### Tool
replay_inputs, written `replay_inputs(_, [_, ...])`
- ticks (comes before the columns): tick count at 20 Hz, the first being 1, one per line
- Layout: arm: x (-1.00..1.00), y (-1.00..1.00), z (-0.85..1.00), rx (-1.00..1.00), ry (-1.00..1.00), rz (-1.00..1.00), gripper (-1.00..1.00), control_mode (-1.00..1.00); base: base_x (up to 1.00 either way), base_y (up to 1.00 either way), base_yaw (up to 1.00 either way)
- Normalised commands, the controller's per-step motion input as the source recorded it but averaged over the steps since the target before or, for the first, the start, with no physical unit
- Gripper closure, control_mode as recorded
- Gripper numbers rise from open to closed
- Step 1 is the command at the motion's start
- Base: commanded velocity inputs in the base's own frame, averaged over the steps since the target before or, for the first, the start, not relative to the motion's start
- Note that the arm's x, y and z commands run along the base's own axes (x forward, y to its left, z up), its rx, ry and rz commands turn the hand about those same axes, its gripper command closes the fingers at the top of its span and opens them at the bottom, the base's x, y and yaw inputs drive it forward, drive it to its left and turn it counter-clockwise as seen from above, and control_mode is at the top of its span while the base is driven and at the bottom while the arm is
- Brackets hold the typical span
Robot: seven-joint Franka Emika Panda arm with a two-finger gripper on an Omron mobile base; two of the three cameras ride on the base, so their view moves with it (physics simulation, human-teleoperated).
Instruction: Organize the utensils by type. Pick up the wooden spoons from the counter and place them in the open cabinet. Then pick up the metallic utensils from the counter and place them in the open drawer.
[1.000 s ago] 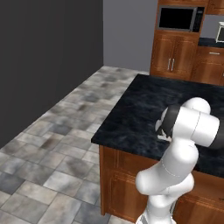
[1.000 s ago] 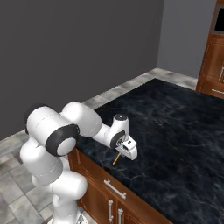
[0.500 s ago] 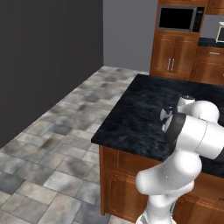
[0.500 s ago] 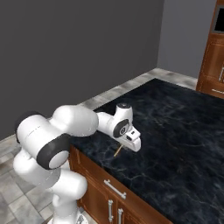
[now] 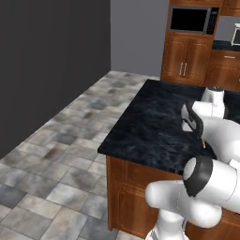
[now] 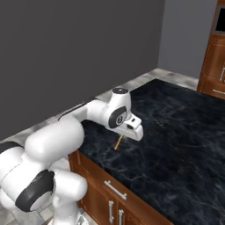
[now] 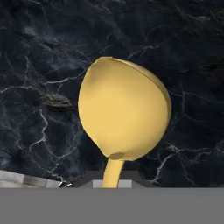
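A wooden spoon hangs in my gripper, its pale yellow bowl filling the middle of the hand view over the black marble counter. From the right base view, the gripper is shut on the spoon, which points down at a slant just above the counter near its front left corner. In the left base view a small tan end of the spoon pokes out below the hand. The open cabinet, the open drawer and the metallic utensils are out of view.
Wooden cupboard fronts with a metal handle run under the counter's near edge. A microwave sits in tall wooden cabinets at the back. Tiled floor and a dark wall lie to the left.
The arm has swung round with the spoon, carrying the hand a little farther in over the counter. The gripper has stayed shut on the spoon.
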Motion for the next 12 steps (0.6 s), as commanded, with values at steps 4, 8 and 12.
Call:
replay_inputs(4, [-0.43,0.0,0.75,-0.03,-0.07,0.1,1.0,-1.0,0.0,0.0,0.0])
replay_inputs(8, [-0.42,0.0,0.6,0.0,-0.01,0.03,1.0,-1.0,0.0,0.0,0.0])
replay_inputs(12, [-0.25,0.0,0.29,0.0,0.0,0.0,1.0,-1.0,0.0,0.0,0.0])
